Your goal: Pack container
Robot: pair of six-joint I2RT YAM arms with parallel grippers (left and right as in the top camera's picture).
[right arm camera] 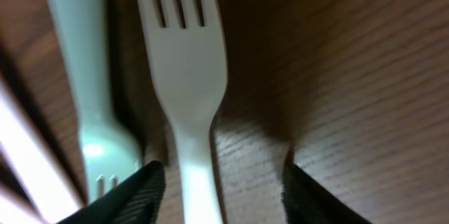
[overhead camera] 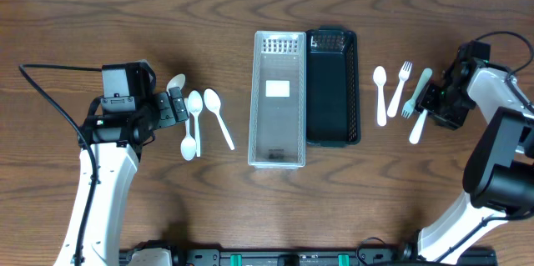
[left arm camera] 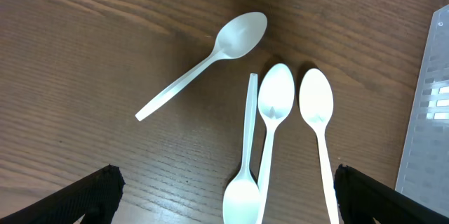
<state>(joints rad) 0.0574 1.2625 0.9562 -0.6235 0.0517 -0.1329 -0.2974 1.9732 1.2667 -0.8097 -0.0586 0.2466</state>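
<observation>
A grey plastic container [overhead camera: 277, 99] lies at the table's middle, with a black container [overhead camera: 334, 87] against its right side. Several white spoons [overhead camera: 194, 107] lie to the left. My left gripper [overhead camera: 178, 107] is open and empty over them; in the left wrist view its fingers [left arm camera: 224, 203] flank the spoons [left arm camera: 275, 104]. To the right lie a white spoon [overhead camera: 380, 95], a white fork [overhead camera: 400, 87] and a pale green utensil [overhead camera: 419, 89]. My right gripper [overhead camera: 427, 106] is open, its fingers [right arm camera: 221, 196] straddling the handle of another white fork [right arm camera: 186, 62] on the table.
The grey container's edge [left arm camera: 429, 112] shows at the right of the left wrist view. The pale green utensil [right arm camera: 77, 62] lies just left of the fork between my right fingers. A black cable [overhead camera: 50, 91] runs across the table at the far left.
</observation>
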